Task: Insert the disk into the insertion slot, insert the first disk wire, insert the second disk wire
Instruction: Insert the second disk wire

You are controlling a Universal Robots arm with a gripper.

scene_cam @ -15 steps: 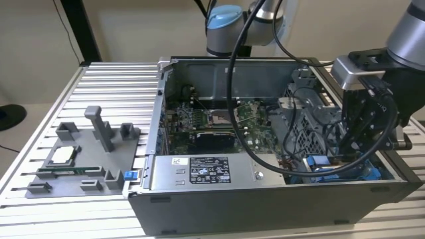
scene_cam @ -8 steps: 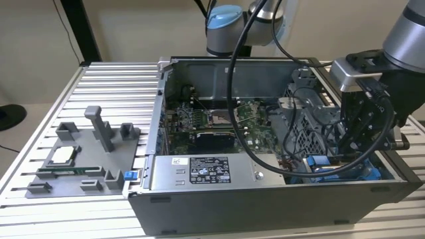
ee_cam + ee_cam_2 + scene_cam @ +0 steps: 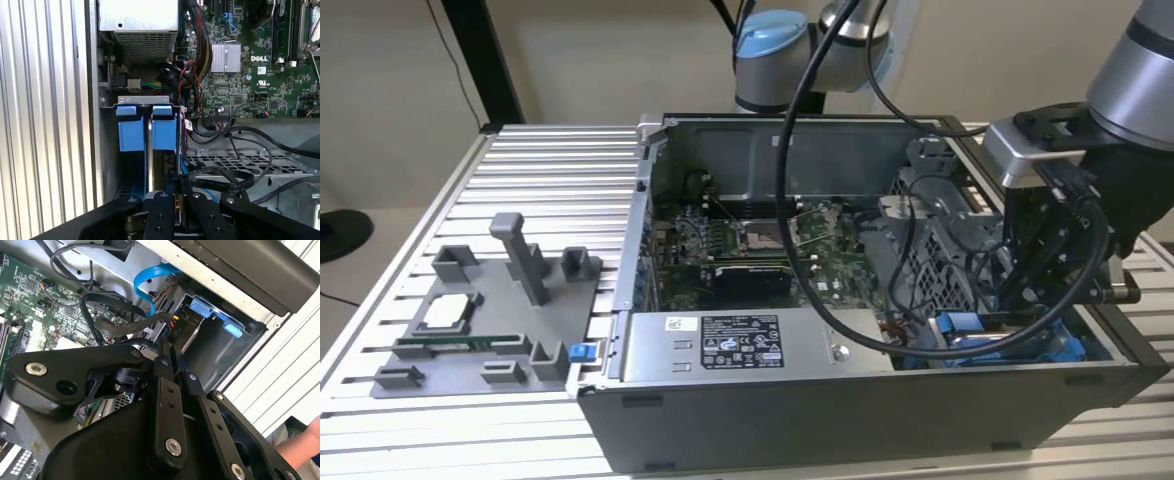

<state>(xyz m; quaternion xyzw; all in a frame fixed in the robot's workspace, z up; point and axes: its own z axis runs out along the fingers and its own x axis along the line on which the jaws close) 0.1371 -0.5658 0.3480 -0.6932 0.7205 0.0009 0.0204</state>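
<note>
The end effector (image 3: 176,187) hides most of the disk (image 3: 167,165) in the insertion slot (image 3: 146,107).

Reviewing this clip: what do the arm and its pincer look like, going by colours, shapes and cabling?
The arm has silver-grey tubular links and a light blue joint cap. Black cables loop down from it. A grey metal bracket sits at the wrist. The pincer is matt black, built from flat linkage bars joined by round silver screws.
</note>
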